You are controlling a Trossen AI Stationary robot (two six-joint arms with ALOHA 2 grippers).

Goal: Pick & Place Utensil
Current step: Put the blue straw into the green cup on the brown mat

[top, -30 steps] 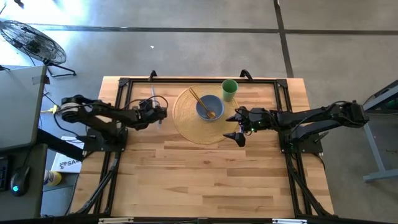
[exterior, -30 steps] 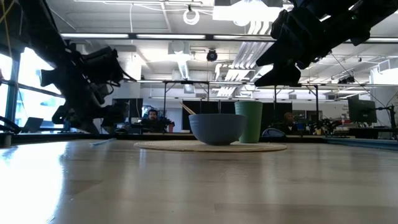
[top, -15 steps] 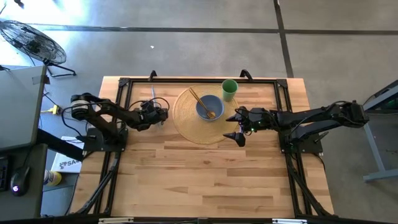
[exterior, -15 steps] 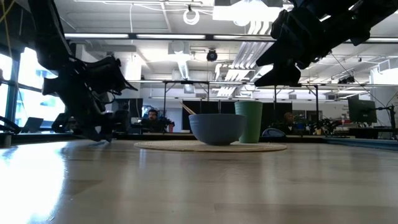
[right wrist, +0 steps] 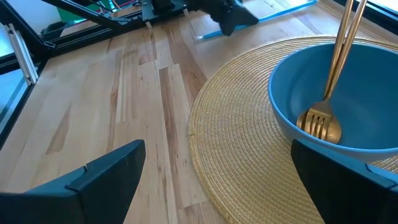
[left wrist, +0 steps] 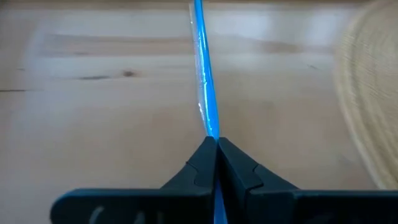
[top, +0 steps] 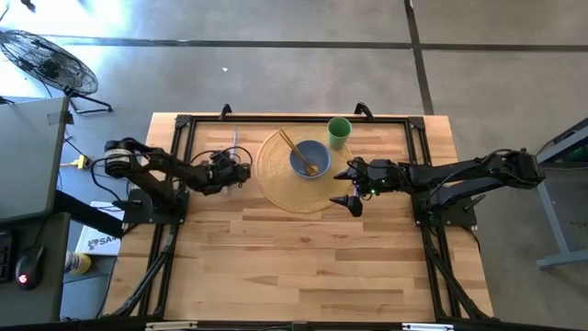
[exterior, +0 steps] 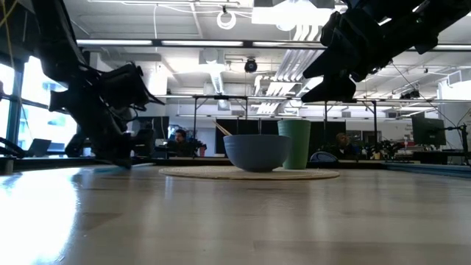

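A thin blue utensil (left wrist: 205,81) lies on the wooden table left of the round woven mat (top: 276,179); it also shows in the right wrist view (right wrist: 283,10). My left gripper (top: 241,171) is down at the table, shut on it. My right gripper (top: 354,188) hangs open above the mat's right edge, touching nothing. On the mat stands a blue bowl (top: 310,158) with a gold fork (right wrist: 320,121) and a gold spoon leaning in it. A green cup (top: 339,131) stands behind the bowl. My left gripper pinches the blue utensil between its two fingertips (left wrist: 211,134). The fingers come slanting down and lie roughly along it. The utensil runs on from the fingertips toward the table's far edge, its free length (left wrist: 200,37) low over or on the wood.
Black frame rails (top: 294,118) run along the table's far edge and down both sides. The near half of the table (top: 303,267) is bare wood. In the low view, a room with desks and people lies beyond the table.
My left gripper has come down to the table beside the mat and shut on the blue utensil. My right gripper has kept still and open.
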